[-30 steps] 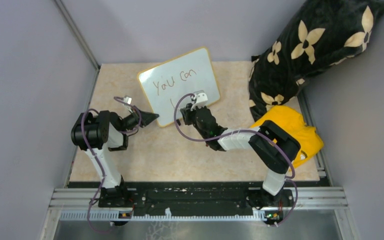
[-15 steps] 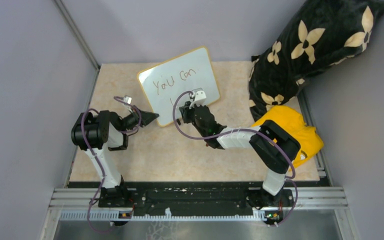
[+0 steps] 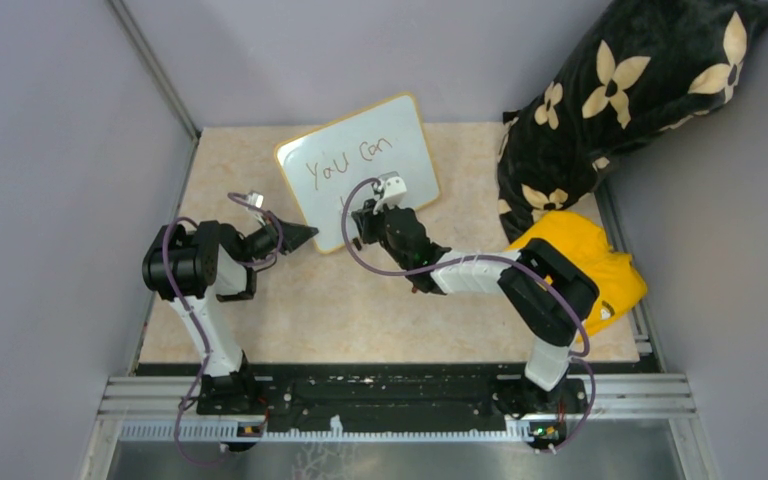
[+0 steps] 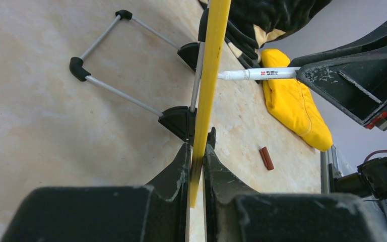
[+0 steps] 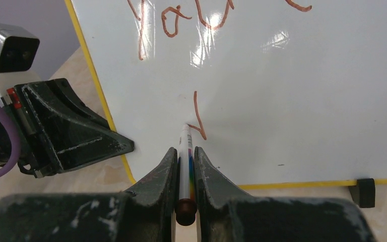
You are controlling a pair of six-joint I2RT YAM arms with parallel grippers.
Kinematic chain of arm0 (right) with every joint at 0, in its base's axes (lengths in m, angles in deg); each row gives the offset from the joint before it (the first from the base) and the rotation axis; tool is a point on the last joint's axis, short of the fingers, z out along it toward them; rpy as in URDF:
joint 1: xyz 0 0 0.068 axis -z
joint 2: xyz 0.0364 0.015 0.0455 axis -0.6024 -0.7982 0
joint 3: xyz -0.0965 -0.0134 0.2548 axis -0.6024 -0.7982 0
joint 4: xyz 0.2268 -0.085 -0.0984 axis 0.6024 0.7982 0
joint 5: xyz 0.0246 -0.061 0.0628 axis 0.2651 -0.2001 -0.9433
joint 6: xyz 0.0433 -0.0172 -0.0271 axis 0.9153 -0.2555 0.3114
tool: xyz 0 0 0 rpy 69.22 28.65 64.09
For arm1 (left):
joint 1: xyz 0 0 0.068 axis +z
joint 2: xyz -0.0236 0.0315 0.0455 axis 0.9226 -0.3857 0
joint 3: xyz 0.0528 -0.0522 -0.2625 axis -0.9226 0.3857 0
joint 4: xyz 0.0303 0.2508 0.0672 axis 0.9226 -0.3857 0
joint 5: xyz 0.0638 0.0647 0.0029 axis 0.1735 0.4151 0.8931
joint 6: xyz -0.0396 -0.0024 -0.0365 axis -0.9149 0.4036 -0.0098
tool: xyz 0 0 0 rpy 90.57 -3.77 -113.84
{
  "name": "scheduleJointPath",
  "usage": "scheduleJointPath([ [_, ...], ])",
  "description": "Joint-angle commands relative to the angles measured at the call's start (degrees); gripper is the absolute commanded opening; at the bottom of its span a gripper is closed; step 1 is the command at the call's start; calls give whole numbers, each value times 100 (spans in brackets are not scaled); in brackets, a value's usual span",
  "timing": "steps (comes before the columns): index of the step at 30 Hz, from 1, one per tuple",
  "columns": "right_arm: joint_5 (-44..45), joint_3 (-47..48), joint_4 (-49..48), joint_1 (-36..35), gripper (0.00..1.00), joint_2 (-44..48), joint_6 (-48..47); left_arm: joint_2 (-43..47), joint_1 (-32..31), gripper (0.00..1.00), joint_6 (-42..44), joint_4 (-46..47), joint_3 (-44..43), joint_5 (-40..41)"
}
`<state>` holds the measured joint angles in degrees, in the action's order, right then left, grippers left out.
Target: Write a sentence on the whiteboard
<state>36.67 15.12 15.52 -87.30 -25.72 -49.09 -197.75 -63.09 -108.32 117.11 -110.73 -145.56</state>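
Seen from above, a pale stone-patterned bench (image 3: 290,310) holds the whiteboard (image 3: 358,170), which stands propped at about 12 o'clock from the bench's middle and is turned slightly anticlockwise. The sentence (image 3: 348,160) is unfinished: "You can" runs along the top line in thin reddish-brown ink. Below it there is only one short hooked stroke (image 5: 197,118). The left jaws are clamped on the board's yellow frame at its 7 o'clock corner. The left wrist view shows the frame edge (image 4: 212,60) pinched between the two black fingers, with a wire stand (image 4: 111,55) and black feet behind the board. The right jaws are closed around a slim white marker (image 5: 185,138), whose tip touches the white surface at the foot of that hooked stroke, near the board's 6 o'clock edge. At 2 o'clock sits a black pillow with cream flowers (image 3: 640,90), and a yellow cloth (image 3: 610,270) lies at 3 o'clock, partly under the right arm. A small brown cap-like piece (image 4: 266,158) (too small to identify surely) lies on the bench beside the cloth.
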Motion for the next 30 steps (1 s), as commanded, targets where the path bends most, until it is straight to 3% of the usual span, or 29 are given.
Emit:
scheduleJointPath([
  [1, -302, 297, -23, -63, 0, -114, -62, -88, -36, 0, -145, 738, -60, -143],
  [30, 60, -170, 368, -63, 0, 133, -281, -89, -36, 0, -136, 668, -80, -137],
])
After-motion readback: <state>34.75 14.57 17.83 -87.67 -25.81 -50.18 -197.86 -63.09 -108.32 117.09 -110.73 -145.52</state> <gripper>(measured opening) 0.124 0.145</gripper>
